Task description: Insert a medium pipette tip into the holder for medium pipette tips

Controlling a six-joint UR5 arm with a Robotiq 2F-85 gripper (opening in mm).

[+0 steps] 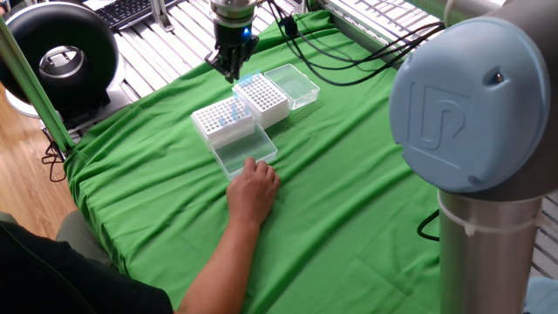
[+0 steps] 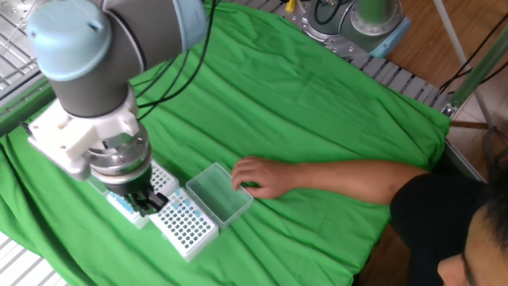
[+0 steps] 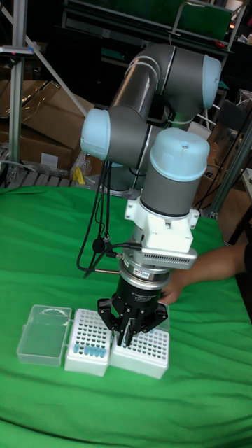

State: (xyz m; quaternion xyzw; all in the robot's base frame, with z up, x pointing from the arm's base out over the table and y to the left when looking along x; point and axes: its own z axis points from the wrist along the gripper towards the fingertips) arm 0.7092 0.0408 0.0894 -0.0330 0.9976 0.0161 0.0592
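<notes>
Fingers drawn close together — whether pinching a tip is too small to tell — the gripper (image 3: 129, 336) hangs above two open racks, the taller holder (image 1: 262, 97) beside the other, while a hand (image 1: 254, 193) steadies a lid (image 1: 245, 149) on the green-draped counter (image 1: 349, 201).

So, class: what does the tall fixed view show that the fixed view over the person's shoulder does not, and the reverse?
Only the tall view shows the cardboard boxes behind the table. Only the shoulder view shows the keyboard and the black ring-shaped device. Both show the green cloth, two white racks, the gripper near them and the person's hand.
</notes>
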